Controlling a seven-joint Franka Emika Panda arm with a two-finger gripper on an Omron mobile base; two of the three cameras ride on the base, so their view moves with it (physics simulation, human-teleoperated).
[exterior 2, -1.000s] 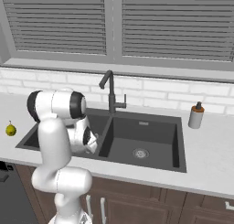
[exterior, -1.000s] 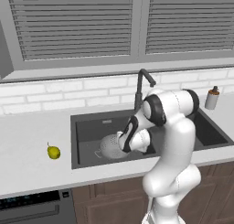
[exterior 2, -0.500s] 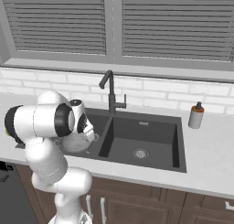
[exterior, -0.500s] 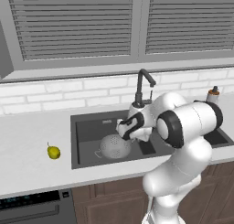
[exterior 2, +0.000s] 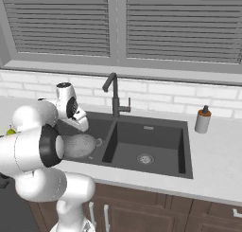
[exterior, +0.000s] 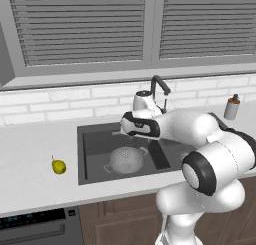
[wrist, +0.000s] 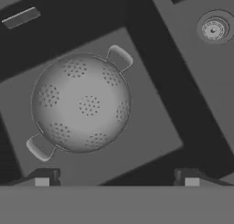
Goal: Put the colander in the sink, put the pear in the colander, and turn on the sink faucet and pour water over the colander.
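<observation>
The colander (wrist: 81, 102), silver-grey with two loop handles, rests on the floor of the left basin of the dark sink (exterior: 94, 148); it also shows as the colander (exterior: 126, 160) and the colander (exterior 2: 80, 145). My gripper (wrist: 116, 179) hovers above it, open, its fingertips (wrist: 43, 177) wide apart with nothing between them. From the base views the gripper (exterior: 122, 130) hangs over the basin's back part. The yellow-green pear (exterior: 58, 166) lies on the counter left of the sink, and the pear (exterior 2: 10, 130) is partly hidden by my arm. The faucet (exterior: 159, 89) stands behind the sink divider; no water shows.
A small bottle with an orange top (exterior 2: 203, 120) stands on the counter right of the sink. The right basin (exterior 2: 156, 143) holds a round drain (wrist: 214, 29). My bulky white arm (exterior: 215, 159) crosses in front of the right basin. A brick wall and window blinds rise behind.
My hand has lifted up and back from the colander, which stays in the left basin. The jaws have opened slightly wider. The arm has swung into a new pose.
</observation>
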